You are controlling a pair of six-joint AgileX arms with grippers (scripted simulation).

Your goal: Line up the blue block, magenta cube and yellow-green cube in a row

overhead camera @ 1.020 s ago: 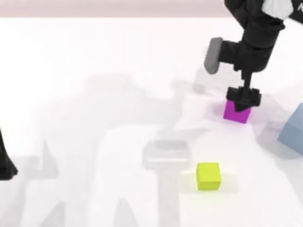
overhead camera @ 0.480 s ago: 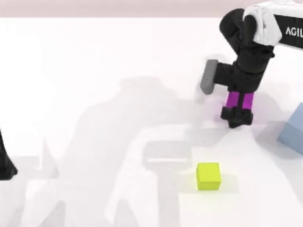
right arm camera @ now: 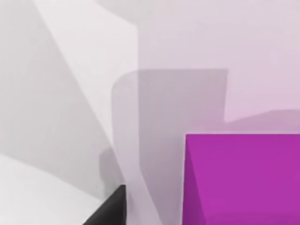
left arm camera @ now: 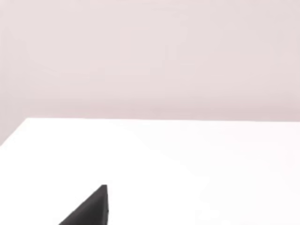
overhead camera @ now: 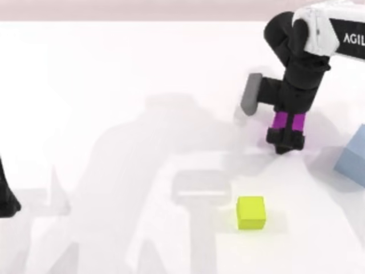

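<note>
Right gripper [overhead camera: 285,140], upper right of frame, fingers open around vivid magenta cube [overhead camera: 288,121], still on worktop [overhead camera: 114,85] | step: grasp | next: set it level with small lime yellow-green cube [overhead camera: 251,212] and pale blue block [overhead camera: 353,157] | left arm parked, left edge

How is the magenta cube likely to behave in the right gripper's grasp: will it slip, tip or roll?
The magenta cube looks rigid, with flat faces and sharp edges, so it probably won't deform or roll. The right gripper straddles it from above on opposite flat sides, which should resist tipping. Its plain, smooth-looking surface might slip somewhat under a light grip.
</note>
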